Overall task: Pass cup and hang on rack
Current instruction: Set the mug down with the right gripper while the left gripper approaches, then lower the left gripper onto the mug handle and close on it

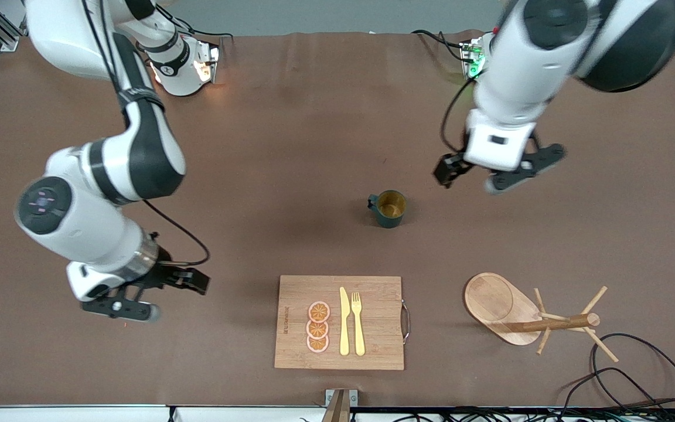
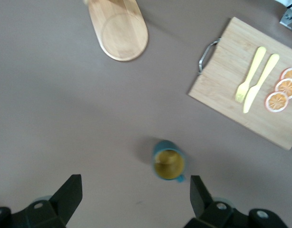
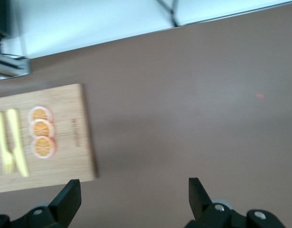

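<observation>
While both arms hang above the brown table (image 1: pixel 290 146), the scene reads so:

Cup: cup (image 1: pixel 389 208) stands upright on the table, handle at about 10 o'clock in the front view (yellowish inside showing), touched by nothing.
Rack: rack (image 1: pixel 525 313) stands upright on its base near the left arm's end, nearer to the front camera than the cup, post pointing up.
Left gripper: left gripper (image 1: pixel 498 173) hovers over bare table at about 2 o'clock from the cup, fingers (image 2: pixel 70 194) spread wide, holding nothing.
Right gripper: right gripper (image 1: pixel 162 293) waits over the table beside the cutting board (image 1: pixel 296 316), at its 9 o'clock, fingers (image 3: pixel 70 199) apart and empty.
Cutting board: carries three orange slices (image 1: pixel 317 327), a knife (image 1: pixel 344 322) and a fork (image 1: pixel 358 323).
</observation>
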`<state>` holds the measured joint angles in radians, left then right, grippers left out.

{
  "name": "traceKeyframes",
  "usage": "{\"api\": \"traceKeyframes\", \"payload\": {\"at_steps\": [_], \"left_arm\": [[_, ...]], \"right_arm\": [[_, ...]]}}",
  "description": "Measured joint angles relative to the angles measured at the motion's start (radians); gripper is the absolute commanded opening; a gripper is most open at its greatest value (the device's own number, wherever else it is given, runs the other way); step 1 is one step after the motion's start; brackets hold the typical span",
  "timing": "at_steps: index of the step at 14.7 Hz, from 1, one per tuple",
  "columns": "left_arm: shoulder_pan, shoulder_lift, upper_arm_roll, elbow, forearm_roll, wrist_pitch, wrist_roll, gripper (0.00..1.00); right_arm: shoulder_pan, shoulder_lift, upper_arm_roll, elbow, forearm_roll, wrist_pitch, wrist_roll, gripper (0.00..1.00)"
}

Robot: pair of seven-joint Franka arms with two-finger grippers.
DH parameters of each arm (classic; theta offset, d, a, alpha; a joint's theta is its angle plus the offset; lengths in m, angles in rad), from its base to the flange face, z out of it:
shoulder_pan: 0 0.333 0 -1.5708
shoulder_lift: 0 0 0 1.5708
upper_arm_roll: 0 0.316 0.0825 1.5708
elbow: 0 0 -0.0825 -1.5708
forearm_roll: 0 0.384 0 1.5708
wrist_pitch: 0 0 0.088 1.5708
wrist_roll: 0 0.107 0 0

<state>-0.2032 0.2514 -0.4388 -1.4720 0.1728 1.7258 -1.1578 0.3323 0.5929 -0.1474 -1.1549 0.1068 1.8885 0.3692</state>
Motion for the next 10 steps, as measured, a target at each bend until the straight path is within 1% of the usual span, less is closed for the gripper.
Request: {"api": "traceKeyframes", "payload": {"at_steps": [3,5,7,10], "left_arm": [[-0.115,0.091,0.000,0.006,0.105,0.076,-0.200,1.00],[-0.187,0.154,0.001,0.018,0.185,0.106,-0.326,1.00],[-0.258,0.225,0.003,0.049,0.255,0.114,-0.468,1.00],[-0.329,0.316,0.005,0.084,0.345,0.114,-0.636,1.00]], "right_arm": [[-0.024,-0.106,-0.003,-0.097,-0.051,-0.042,-0.031,1.00],[-0.042,-0.174,-0.005,-0.128,-0.057,-0.112,-0.051,1.00],[-0.072,-0.241,-0.006,-0.142,-0.061,-0.181,-0.085,1.00],[-0.133,-0.344,-0.007,-0.183,-0.062,-0.241,-0.169,1.00]]}}
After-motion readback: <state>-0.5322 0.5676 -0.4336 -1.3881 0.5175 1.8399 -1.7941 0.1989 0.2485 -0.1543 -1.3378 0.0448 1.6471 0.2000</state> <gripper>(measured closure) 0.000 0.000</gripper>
